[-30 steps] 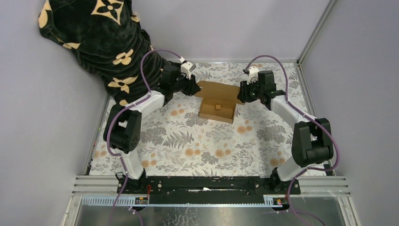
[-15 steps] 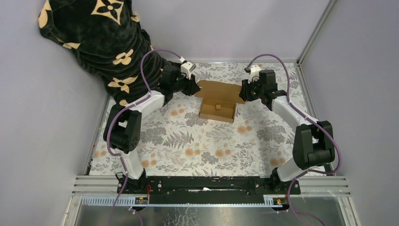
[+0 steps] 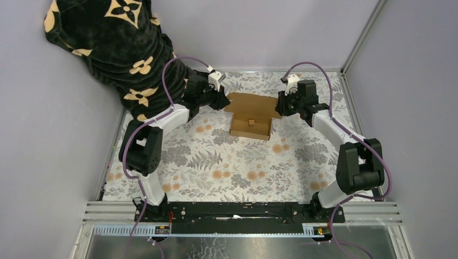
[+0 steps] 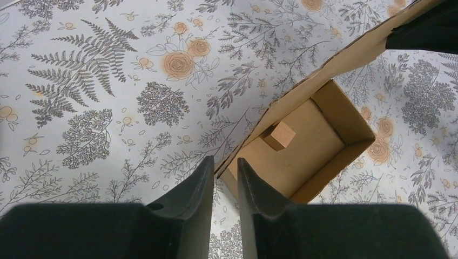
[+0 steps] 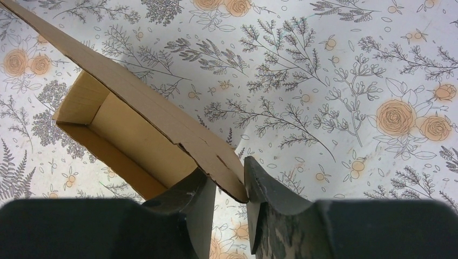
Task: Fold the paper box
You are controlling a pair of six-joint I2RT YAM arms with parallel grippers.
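The paper box [image 3: 250,125] is a brown cardboard tray on the floral cloth at the far middle, its lid flap [image 3: 251,102] raised behind it. A small cardboard block [image 4: 280,135] sits inside the box [image 4: 308,154]. My left gripper [image 3: 222,101] is at the flap's left end. In the left wrist view the left gripper [image 4: 224,164] stands narrowly open with the flap's corner at its tips. My right gripper [image 3: 279,105] is at the flap's right end. The right gripper [image 5: 224,166] is narrowly open too, and the flap [image 5: 135,91] of the box [image 5: 129,137] lies slanted between its fingers.
A black fleece cloth with beige flowers [image 3: 108,43] hangs over the far left corner, just behind the left arm. Grey walls close in the left, back and right sides. An aluminium post [image 3: 359,40] runs along the far right.
Both grippers' jaws have narrowed around the flap's ends. The right wrist has shifted slightly toward the back wall. The box has barely moved.
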